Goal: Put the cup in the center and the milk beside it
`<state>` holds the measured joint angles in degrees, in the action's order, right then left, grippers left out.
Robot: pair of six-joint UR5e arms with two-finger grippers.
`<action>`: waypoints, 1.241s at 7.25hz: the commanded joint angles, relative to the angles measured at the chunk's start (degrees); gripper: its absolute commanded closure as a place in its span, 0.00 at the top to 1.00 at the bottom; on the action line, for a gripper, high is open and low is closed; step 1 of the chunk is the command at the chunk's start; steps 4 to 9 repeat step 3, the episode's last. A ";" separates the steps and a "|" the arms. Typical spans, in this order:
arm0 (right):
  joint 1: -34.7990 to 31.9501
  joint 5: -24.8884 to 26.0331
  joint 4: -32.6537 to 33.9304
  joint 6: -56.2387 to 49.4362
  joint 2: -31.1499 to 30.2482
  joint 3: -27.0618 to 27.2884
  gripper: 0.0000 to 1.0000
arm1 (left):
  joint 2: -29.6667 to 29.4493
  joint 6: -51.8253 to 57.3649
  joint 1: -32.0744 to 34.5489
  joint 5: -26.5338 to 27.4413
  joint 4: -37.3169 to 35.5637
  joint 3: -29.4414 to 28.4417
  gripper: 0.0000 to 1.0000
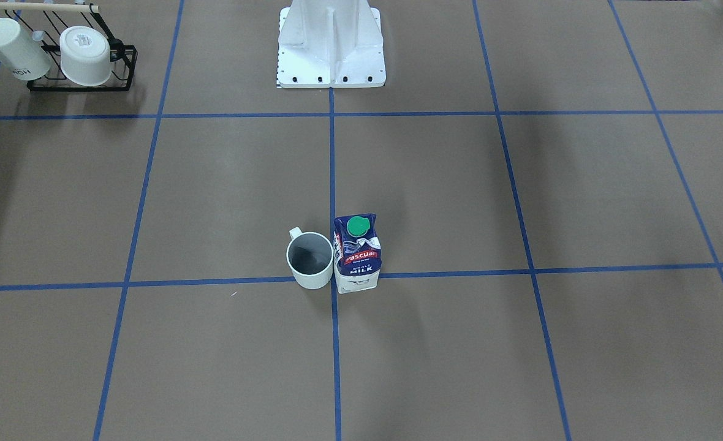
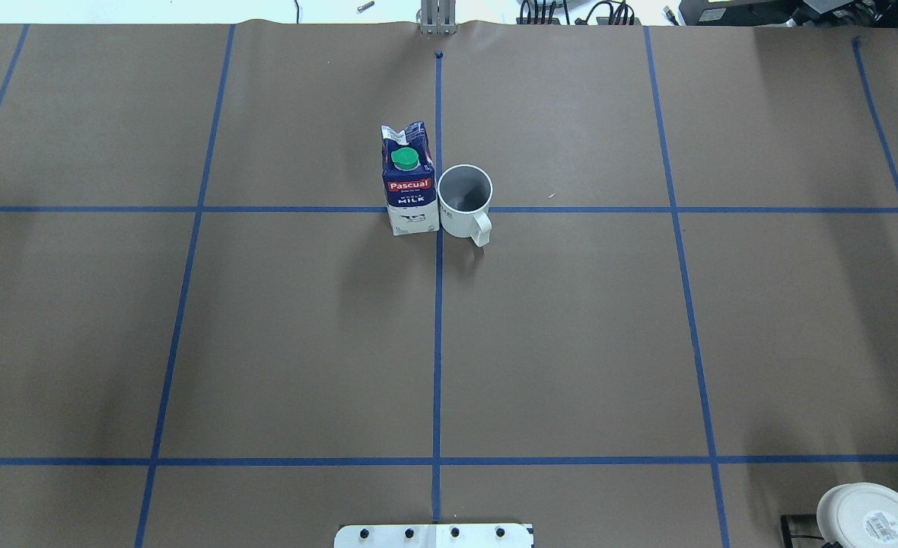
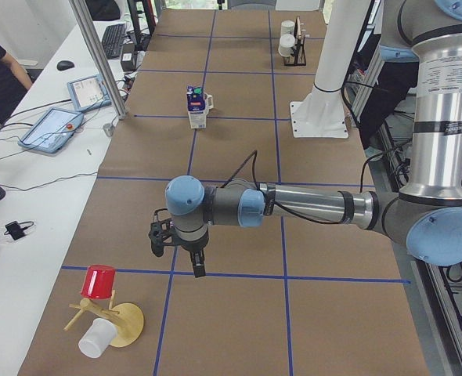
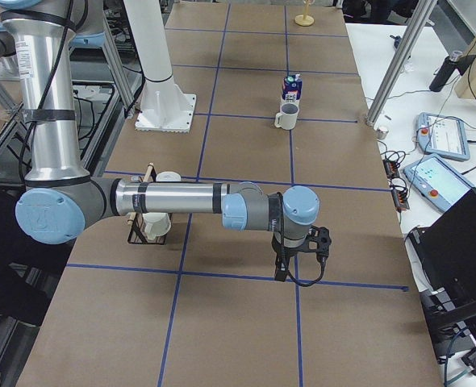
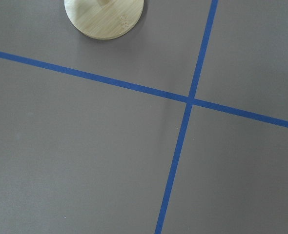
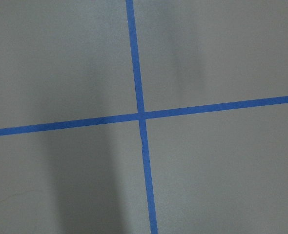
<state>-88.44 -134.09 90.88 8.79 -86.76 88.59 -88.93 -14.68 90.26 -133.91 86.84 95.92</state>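
The white cup [image 1: 309,260] stands upright by the middle crossing of the blue tape lines [image 2: 437,251], handle toward the robot. The milk carton [image 1: 356,254], blue and white with a green cap, stands upright right against it; they seem to touch. In the overhead view the carton [image 2: 409,181] is left of the cup [image 2: 465,200]. My left gripper [image 3: 178,257] hangs over the table's left end, far from both. My right gripper [image 4: 298,266] hangs over the right end. Both show only in side views, so I cannot tell open or shut. The right wrist view shows only bare table and tape.
A black wire rack [image 1: 79,61] with two white mugs stands at my right, near the base [image 1: 331,49]. A wooden mug tree [image 3: 110,325] with a red cup [image 3: 98,282] and a white cup lies at the left end; its base shows in the left wrist view [image 5: 105,17].
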 commanded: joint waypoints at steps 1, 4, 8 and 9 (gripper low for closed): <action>-0.67 -0.03 0.00 0.00 0.19 0.17 1.00 | -0.02 0.00 0.00 -0.21 0.00 -0.11 0.99; -0.85 0.06 0.09 0.00 -0.33 1.22 1.00 | -0.02 0.00 0.00 -0.21 0.00 -0.03 0.99; -0.85 0.06 0.09 0.00 -0.33 1.22 1.00 | -0.02 0.00 0.00 -0.21 0.00 -0.03 0.99; -0.85 0.06 0.09 0.00 -0.33 1.22 1.00 | -0.02 0.00 0.00 -0.21 0.00 -0.03 0.99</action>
